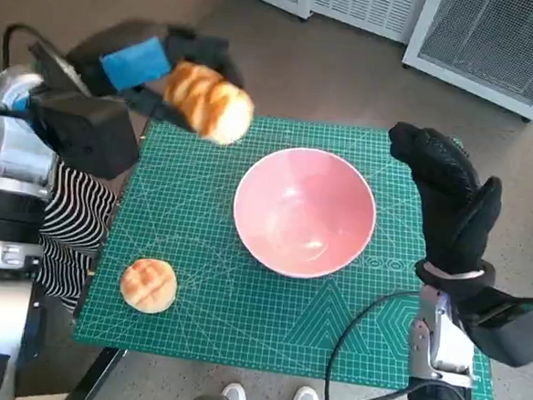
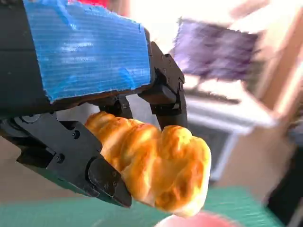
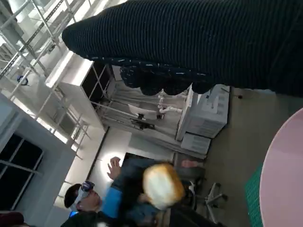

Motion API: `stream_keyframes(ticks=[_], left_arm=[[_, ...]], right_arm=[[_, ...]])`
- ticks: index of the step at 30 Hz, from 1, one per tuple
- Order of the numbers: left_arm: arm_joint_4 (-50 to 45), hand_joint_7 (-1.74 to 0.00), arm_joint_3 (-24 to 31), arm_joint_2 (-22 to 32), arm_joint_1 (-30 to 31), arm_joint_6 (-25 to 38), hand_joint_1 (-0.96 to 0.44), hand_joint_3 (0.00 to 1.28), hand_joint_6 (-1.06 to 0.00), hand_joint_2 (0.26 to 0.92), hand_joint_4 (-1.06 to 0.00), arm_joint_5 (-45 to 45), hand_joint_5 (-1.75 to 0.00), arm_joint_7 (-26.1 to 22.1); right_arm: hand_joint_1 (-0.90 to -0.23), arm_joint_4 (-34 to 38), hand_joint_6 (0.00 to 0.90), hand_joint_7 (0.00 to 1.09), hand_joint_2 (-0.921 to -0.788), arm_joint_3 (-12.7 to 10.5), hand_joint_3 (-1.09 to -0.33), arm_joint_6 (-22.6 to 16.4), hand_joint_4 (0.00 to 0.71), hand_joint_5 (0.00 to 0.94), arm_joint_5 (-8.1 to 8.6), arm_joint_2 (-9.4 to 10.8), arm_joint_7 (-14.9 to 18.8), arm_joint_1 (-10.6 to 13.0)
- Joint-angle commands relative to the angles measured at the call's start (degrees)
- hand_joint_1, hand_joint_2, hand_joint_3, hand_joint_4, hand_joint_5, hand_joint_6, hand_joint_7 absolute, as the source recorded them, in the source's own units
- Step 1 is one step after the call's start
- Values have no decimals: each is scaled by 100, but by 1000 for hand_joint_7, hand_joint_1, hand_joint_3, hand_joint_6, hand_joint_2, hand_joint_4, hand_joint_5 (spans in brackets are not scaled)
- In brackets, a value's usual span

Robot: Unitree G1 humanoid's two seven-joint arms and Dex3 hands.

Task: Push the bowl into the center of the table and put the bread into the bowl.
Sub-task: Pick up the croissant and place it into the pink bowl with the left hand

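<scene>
Left hand (image 1: 166, 60) gripping bread (image 1: 207, 102) up beside the bowl (image 1: 304, 212), right hand (image 1: 449, 199) hovering empty with fingers apart by the bowl, bun (image 1: 148, 284) lying near the bowl

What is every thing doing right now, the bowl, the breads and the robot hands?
Pink round bowl: upright, empty, on the green mat.
Long golden twisted bread: held in the air, beside the bowl.
Small round golden bun: lying on the mat, untouched.
Left robot hand: grips the long bread.
Right robot hand: holds nothing, beside the bowl.
</scene>
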Motion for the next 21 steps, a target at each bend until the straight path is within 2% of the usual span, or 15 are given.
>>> stream_keyframes(ticks=[1, 10, 21], left_arm=[[-337, -1128, -188, -361, -103, -17, 1, 22, -683, 908, -786, 5, -1045, -61], [341, -1144, -662, -833, -488, -318, 2, 20, -669, 916, -770, 235, -1056, -324], [1867, -1179, -1263, -1429, -853, -882, 0, 80, -599, 920, -691, 982, -1177, 148]], right_arm=[[-666, 55, 87, 445, -921, 2, -716, -8, 157, 1, 29, 35, 40, 103], [-667, 11, 88, 446, -921, -25, -714, -56, 158, 1, 75, 26, 66, 199], [-677, -143, 93, 447, -921, -73, -710, -36, 159, 1, 87, 9, 22, 362]])
